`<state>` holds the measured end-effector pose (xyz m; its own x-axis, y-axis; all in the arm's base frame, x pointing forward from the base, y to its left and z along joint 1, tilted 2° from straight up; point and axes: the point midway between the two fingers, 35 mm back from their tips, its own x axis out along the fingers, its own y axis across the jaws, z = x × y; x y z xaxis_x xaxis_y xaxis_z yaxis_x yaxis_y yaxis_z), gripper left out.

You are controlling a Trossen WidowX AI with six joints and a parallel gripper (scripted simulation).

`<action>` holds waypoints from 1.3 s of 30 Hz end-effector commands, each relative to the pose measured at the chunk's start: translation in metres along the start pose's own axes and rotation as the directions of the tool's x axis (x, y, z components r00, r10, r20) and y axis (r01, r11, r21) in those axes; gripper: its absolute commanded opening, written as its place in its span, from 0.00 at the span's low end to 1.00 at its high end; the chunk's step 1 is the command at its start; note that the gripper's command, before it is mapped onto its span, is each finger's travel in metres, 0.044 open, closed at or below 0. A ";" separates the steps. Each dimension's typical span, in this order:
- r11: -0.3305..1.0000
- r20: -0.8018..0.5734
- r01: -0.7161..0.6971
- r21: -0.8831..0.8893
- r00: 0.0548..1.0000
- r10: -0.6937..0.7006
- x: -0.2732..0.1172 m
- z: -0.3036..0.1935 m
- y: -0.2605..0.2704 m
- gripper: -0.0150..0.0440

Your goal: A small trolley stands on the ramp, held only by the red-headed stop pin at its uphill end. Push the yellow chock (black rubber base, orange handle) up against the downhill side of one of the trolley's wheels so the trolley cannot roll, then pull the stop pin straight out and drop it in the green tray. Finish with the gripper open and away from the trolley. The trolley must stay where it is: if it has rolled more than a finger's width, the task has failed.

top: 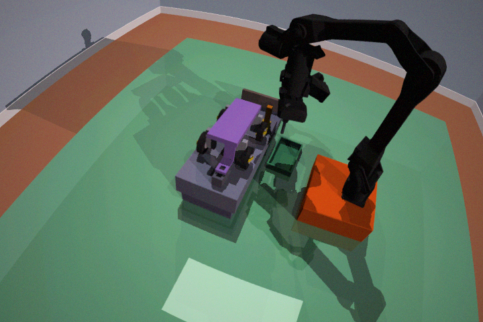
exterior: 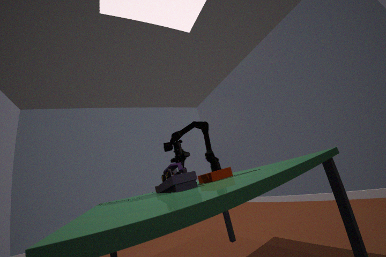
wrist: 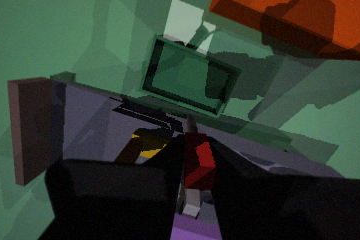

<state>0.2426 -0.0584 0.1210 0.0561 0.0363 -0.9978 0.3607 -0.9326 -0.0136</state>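
My gripper [top: 284,123] [wrist: 194,141] is shut on the red-headed stop pin [wrist: 204,156]. Its grey shaft points out past the fingers, above the ramp's tray-side edge in the wrist view. The purple trolley [top: 236,117] [exterior: 176,166] [wrist: 195,229] stands on the grey ramp [top: 208,188] [exterior: 185,177] [wrist: 88,125]. The chock [top: 268,113] [wrist: 129,151], with its orange handle up, stands by the trolley's tray-side wheel at the brown-board end; contact is too small to tell. The green tray [top: 284,155] [wrist: 180,75] lies beside the ramp, with no pin in it.
A brown end board [top: 259,98] [wrist: 33,125] stands across the ramp's low end. A grey block [top: 219,181] stands at the uphill end below the trolley's holed tab. The orange block [top: 337,190] [exterior: 216,175] [wrist: 288,25] under the arm's base is on the tray's other side.
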 end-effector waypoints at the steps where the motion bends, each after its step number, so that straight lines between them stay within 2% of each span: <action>1: 0.993 0.008 -0.024 0.119 1.000 0.024 0.000 0.000 -0.001 0.25; 5: 0.975 0.012 -0.043 0.218 0.999 0.041 0.000 0.000 -0.001 0.25; 27: 0.962 0.023 -0.055 0.269 0.998 0.050 0.020 0.024 -0.006 0.25; 35: 0.943 0.063 -0.203 0.262 0.979 0.193 0.041 0.025 0.001 0.25; 39: 0.939 0.067 -0.222 0.261 0.975 0.212 0.052 0.026 0.008 0.25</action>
<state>0.2240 -0.0686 0.0768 0.0711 -0.1601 -0.9845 0.0892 -0.9821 0.1662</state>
